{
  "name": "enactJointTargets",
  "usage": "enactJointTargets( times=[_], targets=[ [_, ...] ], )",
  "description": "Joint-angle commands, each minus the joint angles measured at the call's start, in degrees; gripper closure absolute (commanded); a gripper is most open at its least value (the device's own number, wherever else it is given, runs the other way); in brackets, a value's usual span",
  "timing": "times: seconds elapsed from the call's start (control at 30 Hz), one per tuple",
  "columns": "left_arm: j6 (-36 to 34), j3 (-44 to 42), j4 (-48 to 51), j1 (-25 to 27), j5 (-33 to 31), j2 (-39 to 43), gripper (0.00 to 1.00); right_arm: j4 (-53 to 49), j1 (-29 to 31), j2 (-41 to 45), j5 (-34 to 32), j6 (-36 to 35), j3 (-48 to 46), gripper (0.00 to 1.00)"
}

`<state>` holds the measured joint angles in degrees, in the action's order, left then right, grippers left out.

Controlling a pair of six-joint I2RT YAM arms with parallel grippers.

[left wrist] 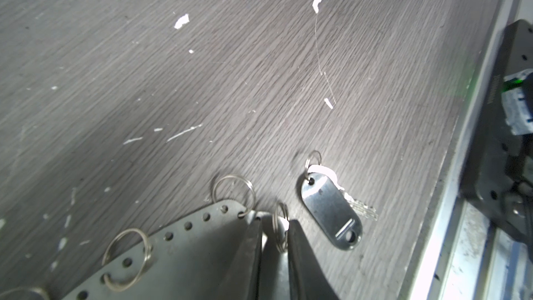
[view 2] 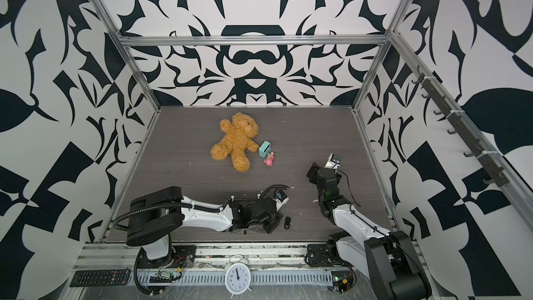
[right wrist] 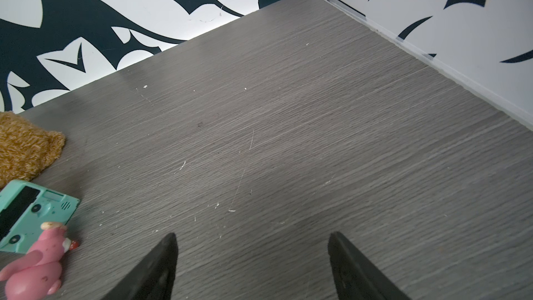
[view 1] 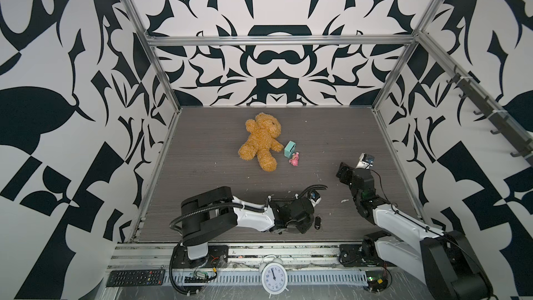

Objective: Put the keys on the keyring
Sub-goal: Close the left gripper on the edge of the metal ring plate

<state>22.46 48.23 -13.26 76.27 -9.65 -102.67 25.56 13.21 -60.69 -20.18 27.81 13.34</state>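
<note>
In the left wrist view a grey strap (left wrist: pixel 184 255) with dotted edges carries silver keyrings (left wrist: pixel 233 194). Another silver ring (left wrist: pixel 281 230) stands on edge between the near-closed fingers of my left gripper (left wrist: pixel 275 222) and touches one finger. Whether the fingers pinch it I cannot tell. Just beside that gripper the black fob (left wrist: pixel 331 212) lies flat with its own small ring and a metal key beneath it. In both top views it lies near the table's front edge (view 1: pixel 317 222) (view 2: pixel 286 222). The red tag is hidden. My right gripper (right wrist: pixel 252 236) hangs open and empty farther back right (view 1: pixel 342 170).
A brown teddy bear (view 1: pixel 261 144), a teal toy box (view 1: pixel 290 149) and a pink figure (view 1: pixel 294 159) lie mid-table. A long remote (view 1: pixel 134 277) and a white alarm clock (view 1: pixel 272 274) sit on the front rail. Patterned walls close three sides.
</note>
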Motion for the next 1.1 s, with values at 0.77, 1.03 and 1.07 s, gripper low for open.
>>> enactJointTargets(
  times=[0.77, 1.03, 1.07],
  targets=[
    [0.1, 3.2, 2.8, 0.4, -0.1, -2.6, 0.79, 1.7, 0.1, 0.7, -0.3, -0.7, 1.0, 0.17],
    [0.0, 3.2, 2.9, 0.4, -0.6, -2.6, 0.86, 1.7, 0.0, 0.6, -0.3, -0.7, 1.2, 0.17],
    [0.0, 3.1, 2.9, 0.4, -0.7, -2.5, 0.88, 1.7, 0.1, 0.6, -0.3, -0.7, 1.2, 0.17]
  ],
)
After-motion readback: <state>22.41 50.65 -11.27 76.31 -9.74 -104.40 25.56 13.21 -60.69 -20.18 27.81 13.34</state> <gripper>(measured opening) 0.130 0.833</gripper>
